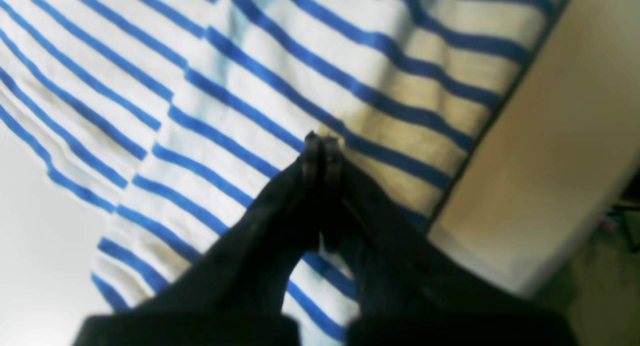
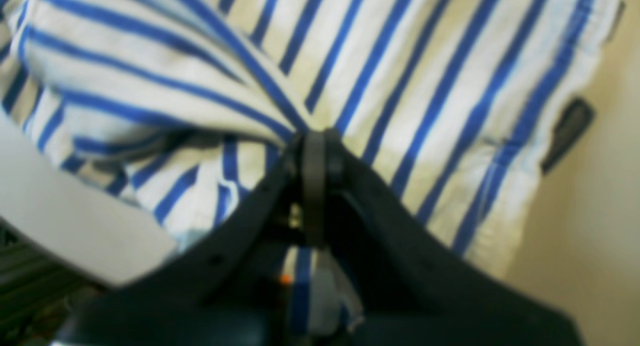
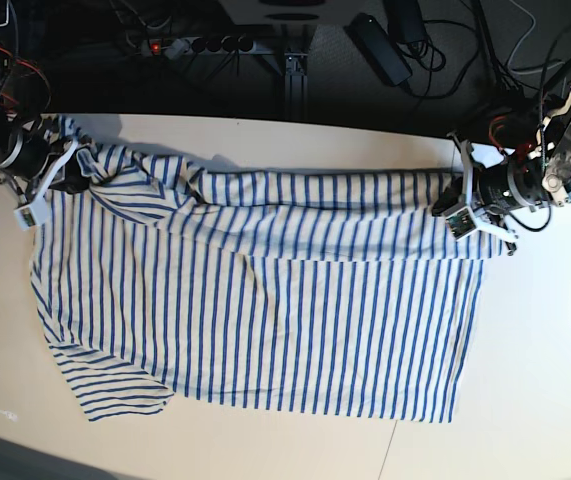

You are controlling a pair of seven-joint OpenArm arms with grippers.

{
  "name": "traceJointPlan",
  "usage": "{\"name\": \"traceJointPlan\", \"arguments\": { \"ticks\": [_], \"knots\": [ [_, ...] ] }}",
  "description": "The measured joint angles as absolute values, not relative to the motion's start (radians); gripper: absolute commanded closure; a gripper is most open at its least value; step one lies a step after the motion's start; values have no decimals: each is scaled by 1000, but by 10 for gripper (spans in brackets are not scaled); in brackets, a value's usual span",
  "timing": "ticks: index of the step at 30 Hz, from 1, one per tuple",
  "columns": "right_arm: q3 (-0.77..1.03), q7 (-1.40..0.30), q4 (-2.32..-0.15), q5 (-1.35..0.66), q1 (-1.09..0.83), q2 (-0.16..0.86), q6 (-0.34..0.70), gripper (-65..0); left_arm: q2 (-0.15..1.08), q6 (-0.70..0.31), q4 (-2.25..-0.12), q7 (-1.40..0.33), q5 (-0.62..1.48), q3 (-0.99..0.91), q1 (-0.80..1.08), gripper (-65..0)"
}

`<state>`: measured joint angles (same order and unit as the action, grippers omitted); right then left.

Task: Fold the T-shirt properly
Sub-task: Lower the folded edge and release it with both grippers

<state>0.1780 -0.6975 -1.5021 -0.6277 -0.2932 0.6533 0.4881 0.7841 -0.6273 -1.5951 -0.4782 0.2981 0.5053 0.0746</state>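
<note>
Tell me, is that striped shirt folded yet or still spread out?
Mostly spread: the T-shirt lies flat, only its far edge doubled over.

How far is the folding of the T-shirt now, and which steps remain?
Early stage. Done: the T-shirt lies spread on the table, with its far edge turned over as a band. In hand: the left gripper and right gripper each pinch an end of that edge, jaws shut. Left: the near sleeve and the rest of the body are not folded yet.

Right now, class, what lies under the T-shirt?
The T-shirt lies on a pale table, bare around it. Its upper edge is folded over itself. Anything beneath the cloth is hidden.
</note>
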Motion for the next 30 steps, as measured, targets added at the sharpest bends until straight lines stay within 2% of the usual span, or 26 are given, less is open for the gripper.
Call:
{"name": "traceJointPlan", "arguments": {
  "ticks": [7, 15, 18, 19, 26, 30],
  "knots": [
    [228, -713, -1565, -625, -397, 696, 489, 0, 781, -632, -1663, -501, 303, 358, 204, 0],
    [228, -699, -1566, -617, -388, 710, 490, 0, 781, -636, -1663, -516, 313, 332, 206, 0],
    [228, -696, -1565, -613, -389, 712, 490, 0, 781, -637, -1668, -525, 319, 327, 205, -223],
    [228, -696, -1565, -612, -389, 712, 490, 0, 782, -637, -1676, -532, 314, 326, 205, -267],
    [228, -696, -1565, -601, -389, 712, 490, 0, 781, -579, -1817, -553, 327, 221, 208, -293],
    [228, -696, -1565, -601, -388, 712, 490, 0, 781, -574, -1837, -551, 448, 134, 154, -355]
  ]
}}
